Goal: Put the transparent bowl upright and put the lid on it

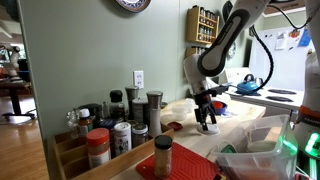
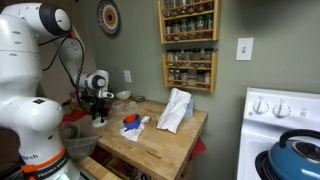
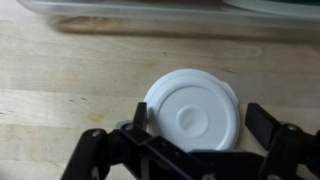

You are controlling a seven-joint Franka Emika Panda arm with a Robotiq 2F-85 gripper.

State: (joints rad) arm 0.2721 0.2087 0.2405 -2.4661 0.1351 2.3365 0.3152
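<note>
Jaws stand wide and released, gripping nothing; the white lid (image 3: 192,110) lies flat between them, wooden tabletop (image 3: 60,70) around it.

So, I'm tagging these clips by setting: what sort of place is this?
Most likely a home kitchen: wall-mounted spice racks, a white stove with a blue kettle on it, and a wooden butcher-block counter.
</note>
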